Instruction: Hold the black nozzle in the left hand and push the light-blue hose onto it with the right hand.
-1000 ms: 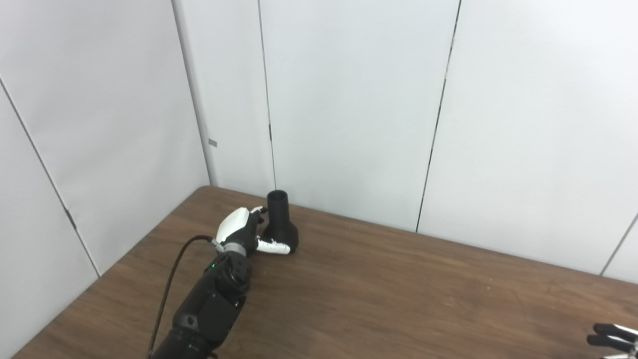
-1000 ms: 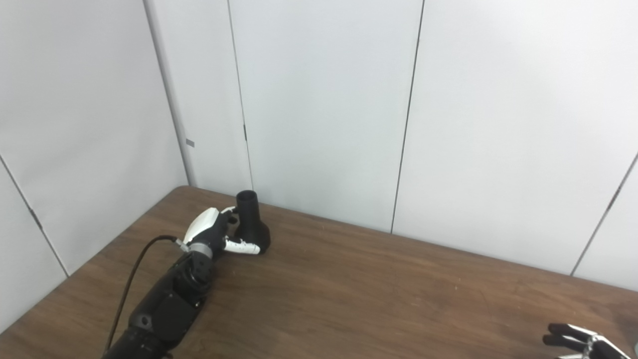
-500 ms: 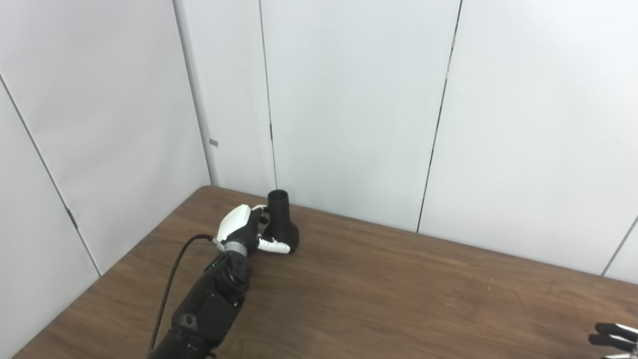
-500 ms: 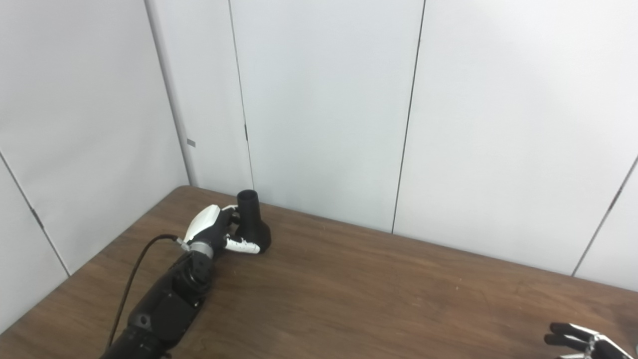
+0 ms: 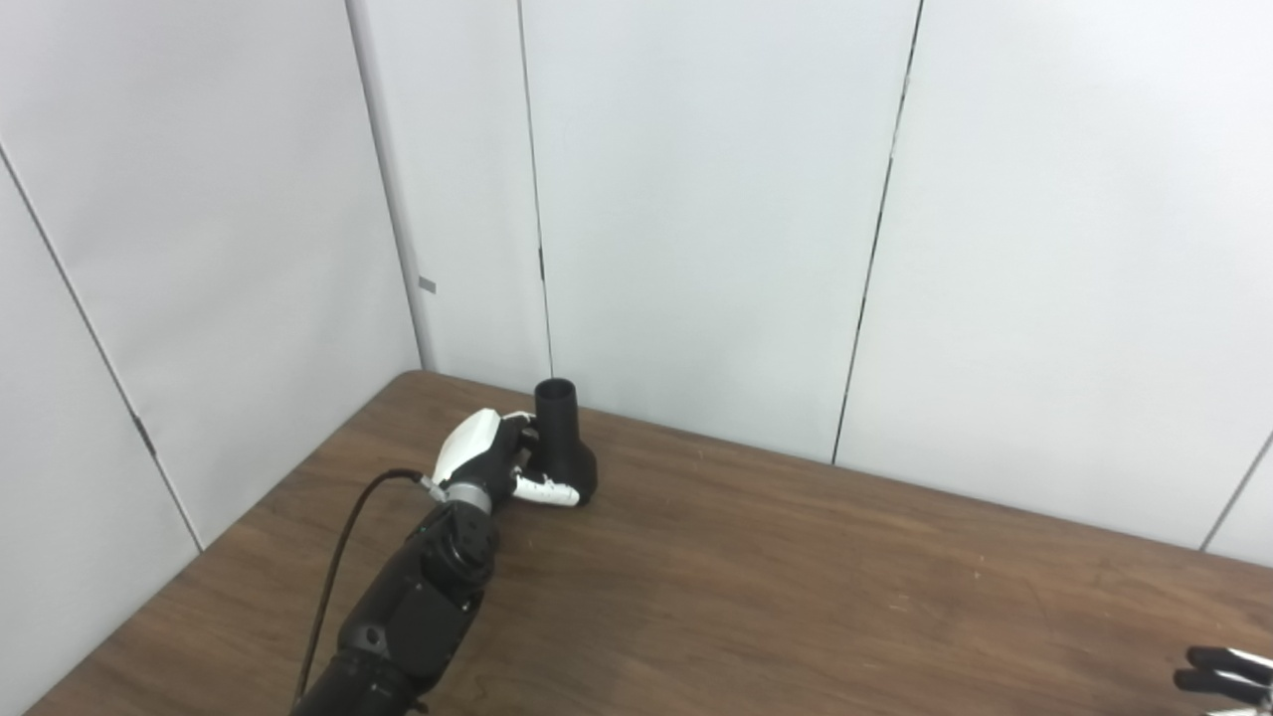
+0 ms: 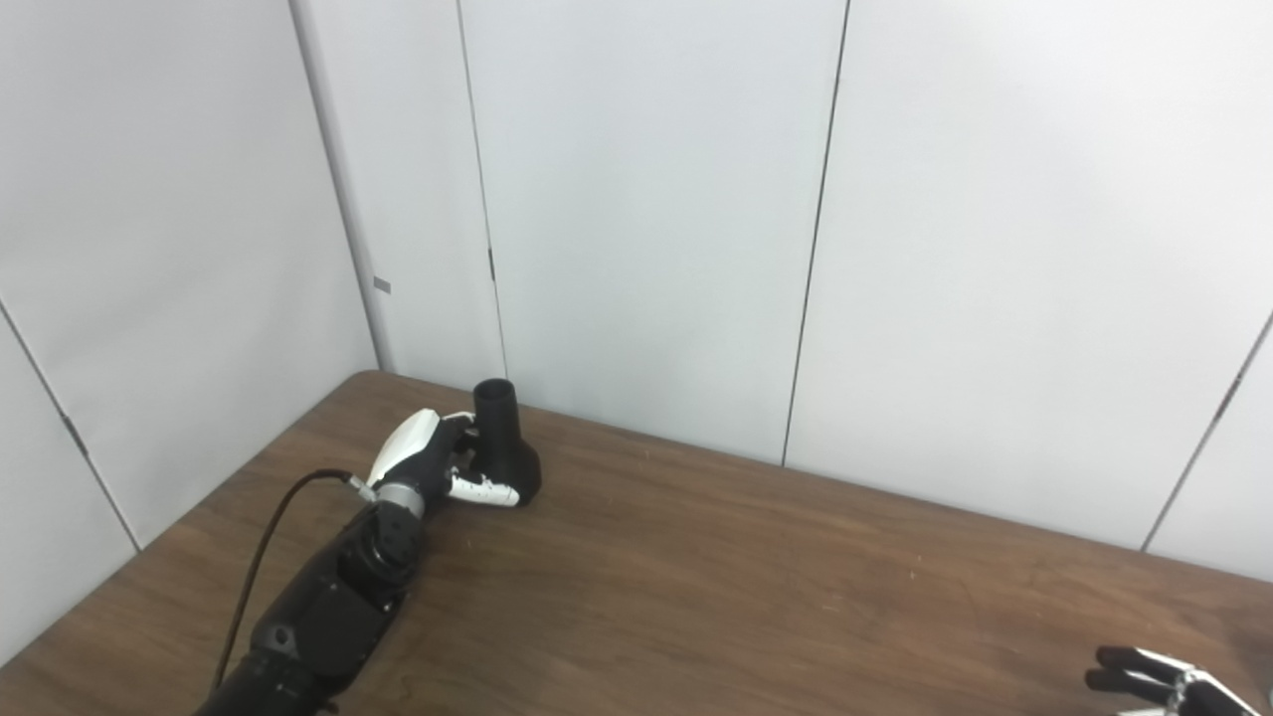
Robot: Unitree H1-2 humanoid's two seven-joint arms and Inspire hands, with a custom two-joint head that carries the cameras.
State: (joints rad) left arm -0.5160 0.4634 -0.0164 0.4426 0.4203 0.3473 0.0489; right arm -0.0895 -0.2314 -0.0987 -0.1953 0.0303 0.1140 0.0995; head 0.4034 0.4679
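Observation:
The black nozzle (image 5: 563, 440) stands upright on the brown table (image 5: 756, 577) near its far left corner, narrow end up. My left hand (image 5: 489, 460) is against its left side. The fingers are closing round the neck from behind and the white thumb (image 5: 545, 491) lies across the front of the wide base. Only the dark fingertips of my right hand (image 6: 1154, 678) show at the bottom right edge; they are spread apart and hold nothing. No light-blue hose is in view.
White wall panels (image 5: 696, 199) close the table at the back and on the left, close behind the nozzle. A black cable (image 5: 338, 567) runs along my left forearm.
My left hand has moved slightly forward against the nozzle and its fingers are closing round the neck. The nozzle still stands in the same place. The right fingertips have barely moved.

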